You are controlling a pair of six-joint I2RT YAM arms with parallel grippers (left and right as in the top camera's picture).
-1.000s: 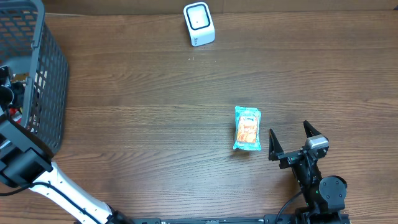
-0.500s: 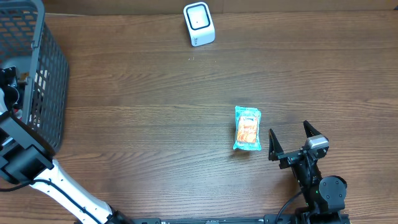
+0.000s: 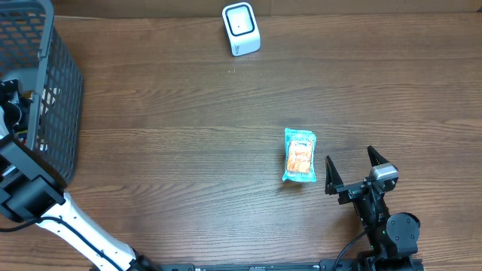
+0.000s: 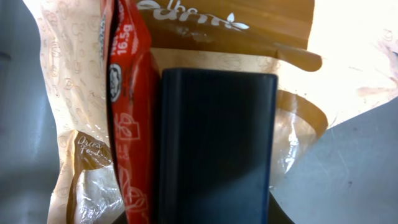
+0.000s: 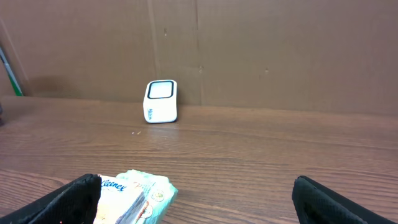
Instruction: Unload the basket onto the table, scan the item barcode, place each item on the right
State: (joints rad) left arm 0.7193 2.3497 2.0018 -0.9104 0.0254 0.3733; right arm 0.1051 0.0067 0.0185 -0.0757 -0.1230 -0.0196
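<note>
Overhead
Table (image 3: 188, 135): wood-grain top carrying everything.
Basket (image 3: 64, 98): grey mesh, standing at the far left corner of the table.
Basket contents: mostly hidden by the mesh wall and the arm; they cannot be told apart from here.
Left arm (image 3: 30, 199): reaches from the near left edge up over the basket's near side, its end down inside the basket.
Scanner (image 3: 241, 28): small white box with a dark window, at the far edge about midway along.
Teal packet (image 3: 300, 155): lies flat on the right half of the table, nearer the near edge, well apart from the scanner and the basket.
Right gripper (image 3: 350, 162): near the near right corner, just beside the teal packet and apart from it, fingers spread wide around nothing.

Left wrist
Left gripper (image 4: 163, 155): closed on something; one smooth dark box-like object (image 4: 214, 146) fills the middle.
Red packet (image 4: 127, 124): edge-on, tight against that object's left side; whether it is pinched cannot be told.
Brown bag (image 4: 249, 25): brown and clear printed wrapper lying under and around the red packet and dark object.

Right wrist
Right gripper (image 5: 202, 205): both fingertips at the lower corners, far apart.
Teal packet (image 5: 134, 193): on the table beside the left fingertip, untouched.
Scanner (image 5: 161, 101): upright at the far edge, before a cardboard wall (image 5: 280, 50).
</note>
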